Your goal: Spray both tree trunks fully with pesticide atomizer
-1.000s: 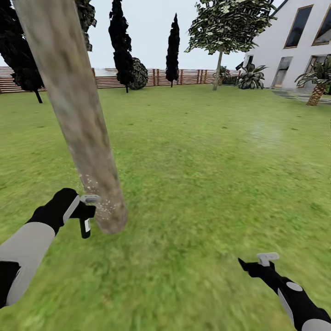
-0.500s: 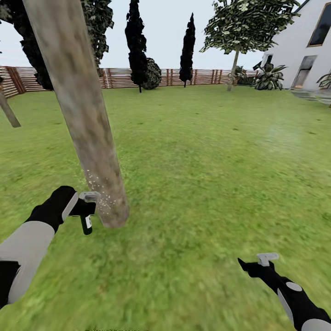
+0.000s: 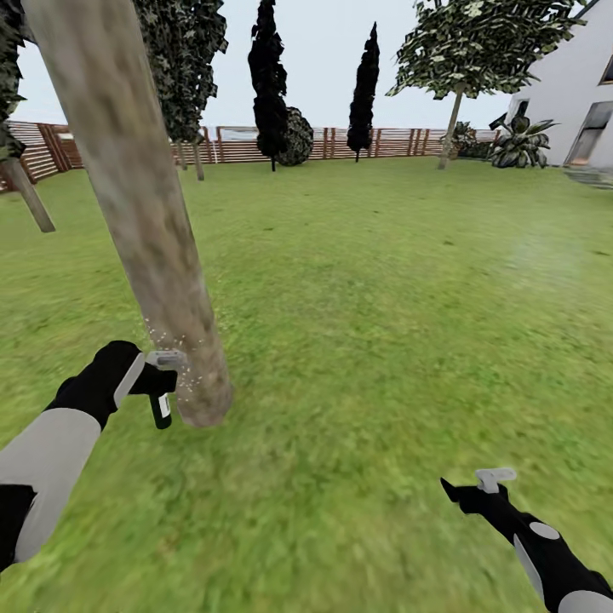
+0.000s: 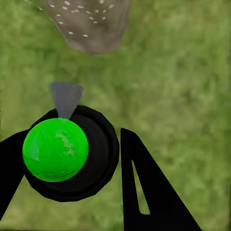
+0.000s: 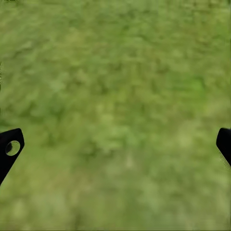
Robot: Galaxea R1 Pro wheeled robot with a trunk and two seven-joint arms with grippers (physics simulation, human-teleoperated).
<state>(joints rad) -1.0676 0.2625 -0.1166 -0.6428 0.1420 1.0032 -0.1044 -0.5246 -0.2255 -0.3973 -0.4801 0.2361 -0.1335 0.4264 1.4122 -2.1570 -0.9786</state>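
A: Head view: where's the pesticide atomizer [image 3: 159,409]?
B: Gripped in the left hand [image 3: 155,385], just beside the near-left tree trunk [image 3: 145,221], white specks there.
A: Right hand [image 3: 464,494]?
B: Spread wide over grass [image 3: 383,323], holding nothing.

I saw my left gripper's black fingers [image 4: 144,192] closed on the green-topped dark round atomizer [image 4: 62,151], near the speckled grey-brown trunk base [image 4: 91,24].

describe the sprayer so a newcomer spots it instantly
Start at the thick mottled grey-brown tree trunk leaning over the green lawn. At its base, the left gripper holds a slim dark bottle with a pale label. Nothing else there is handheld.
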